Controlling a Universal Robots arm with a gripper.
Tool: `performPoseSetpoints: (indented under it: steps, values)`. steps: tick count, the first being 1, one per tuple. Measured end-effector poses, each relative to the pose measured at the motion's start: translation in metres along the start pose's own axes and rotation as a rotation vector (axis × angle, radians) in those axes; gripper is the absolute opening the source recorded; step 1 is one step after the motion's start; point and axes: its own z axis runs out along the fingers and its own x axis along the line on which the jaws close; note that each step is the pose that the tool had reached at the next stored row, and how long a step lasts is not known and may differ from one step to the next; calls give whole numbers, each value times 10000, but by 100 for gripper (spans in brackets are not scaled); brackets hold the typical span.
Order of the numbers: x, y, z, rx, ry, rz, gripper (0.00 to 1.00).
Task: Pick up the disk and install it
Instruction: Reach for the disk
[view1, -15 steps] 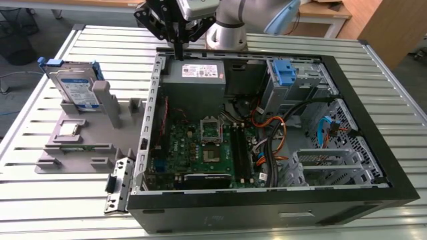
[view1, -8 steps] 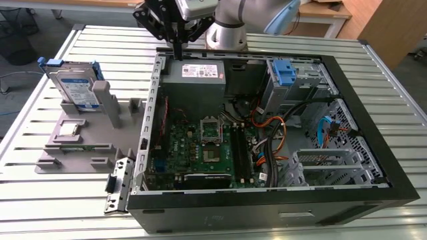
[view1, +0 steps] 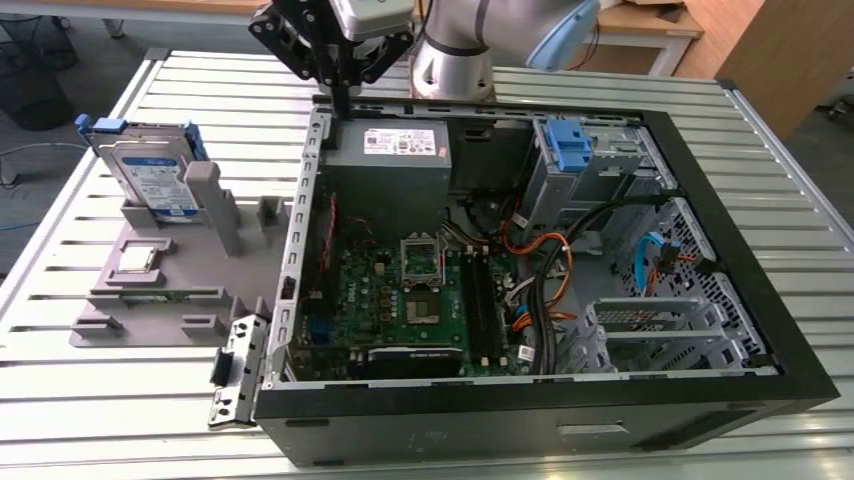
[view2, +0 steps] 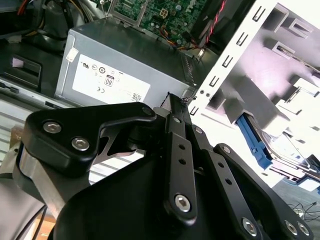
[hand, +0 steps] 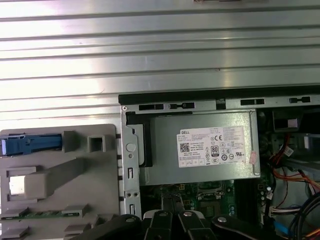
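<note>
The gripper hung over the computer case's rear wall beside the power supply, fingers pressed together on nothing, while the disk stood on edge in the grey holder (well apart, toward the exterior view's left).

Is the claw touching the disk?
Apart. In the exterior view the claw hangs above the edge of the computer case, while the disk stands in a grey holder to the exterior view's left.

Table and disk are metal, frame plastic.
</note>
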Motion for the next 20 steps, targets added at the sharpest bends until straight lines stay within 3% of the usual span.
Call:
performPoseSetpoints:
  steps: [20]
  values:
    - [357,-27,-1,0,-1,-1,10]
